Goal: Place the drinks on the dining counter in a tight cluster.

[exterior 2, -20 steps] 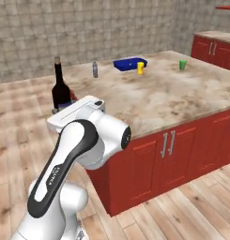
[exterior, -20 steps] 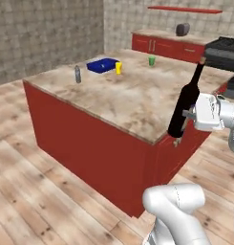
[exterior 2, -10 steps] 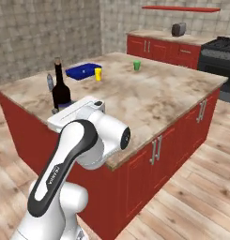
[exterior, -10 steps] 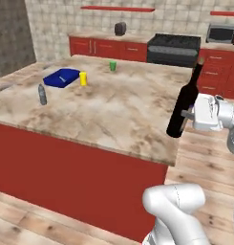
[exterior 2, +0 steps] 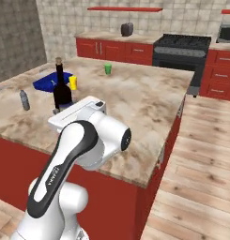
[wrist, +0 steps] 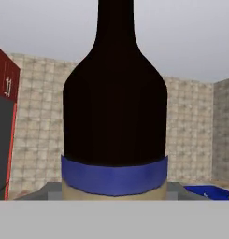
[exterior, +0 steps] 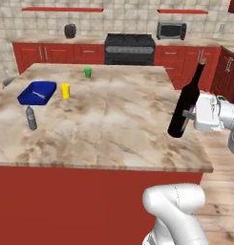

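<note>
- The gripper (exterior: 189, 115) is clamped on the lower body of the wine bottle (exterior: 184, 104); the bottle is carried, leaning slightly, neck tipped back toward the hand.
- In the left base view the bottle hangs over the near right corner of the dining counter (exterior: 113, 119), base just above the marble or barely clear of it; contact cannot be judged.
- Hand view: the bottle's dark shoulder and blue label band (wrist: 114, 175) sit straight ahead of the camera, close up.
- The small grey bottle (exterior: 30, 118) stands upright near the counter's left edge, well apart from the wine bottle.
- Beside it, toward the far left, lies a blue tray (exterior: 37, 92); a yellow cup (exterior: 65, 91) stands just beside the tray, and a green cup (exterior: 88, 72) near the far edge.
- Step in hand, as judged: transport of the wine bottle toward a set-down spot on the counter.
- Next move likely calls for travel across the top toward the grey bottle, righting the lean, lowering until the base sits flat, then releasing.
- Risk: a tilted release could topple the tall bottle.
- Hidden or unclear: fingertips are covered by the bottle in the hand view; in the right base view the arm (exterior 2: 79, 145) hides the bottle's base.
</note>
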{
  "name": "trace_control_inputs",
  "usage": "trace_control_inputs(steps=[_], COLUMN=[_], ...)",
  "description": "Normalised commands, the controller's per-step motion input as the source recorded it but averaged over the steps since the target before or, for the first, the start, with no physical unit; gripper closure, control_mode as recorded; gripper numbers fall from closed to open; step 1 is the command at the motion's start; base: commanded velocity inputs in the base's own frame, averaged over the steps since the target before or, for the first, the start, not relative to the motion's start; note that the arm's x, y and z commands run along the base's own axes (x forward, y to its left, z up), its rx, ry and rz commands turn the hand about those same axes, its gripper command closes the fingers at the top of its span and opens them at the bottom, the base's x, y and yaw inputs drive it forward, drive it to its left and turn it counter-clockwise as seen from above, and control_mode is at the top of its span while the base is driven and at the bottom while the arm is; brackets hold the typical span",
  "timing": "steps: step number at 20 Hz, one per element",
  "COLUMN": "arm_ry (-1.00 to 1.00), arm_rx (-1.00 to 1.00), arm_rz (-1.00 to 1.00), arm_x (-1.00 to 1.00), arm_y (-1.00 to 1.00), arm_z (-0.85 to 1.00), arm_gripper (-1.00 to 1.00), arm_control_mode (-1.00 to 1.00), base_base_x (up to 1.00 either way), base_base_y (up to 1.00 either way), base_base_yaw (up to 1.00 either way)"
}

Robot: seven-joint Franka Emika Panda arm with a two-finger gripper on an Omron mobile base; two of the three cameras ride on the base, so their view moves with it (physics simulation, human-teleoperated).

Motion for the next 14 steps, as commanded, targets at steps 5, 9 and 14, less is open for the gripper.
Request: trace_control_inputs(steps=[5,9,14], arm_ry=[0.0,0.0,0.0], arm_rx=[0.0,0.0,0.0], arm_rz=[0.0,0.0,0.0], arm_x=[0.0,0.0,0.0], arm_y=[0.0,0.0,0.0], arm_z=[0.0,0.0,0.0], arm_gripper=[1.0,1.0,1.0], arm_control_mode=[1.0,1.0,1.0], base_base_x=[0.0,0.07,0.25], base_base_y=[1.0,1.0,0.96], base_base_yaw=[-0.1,-0.02,-0.06])
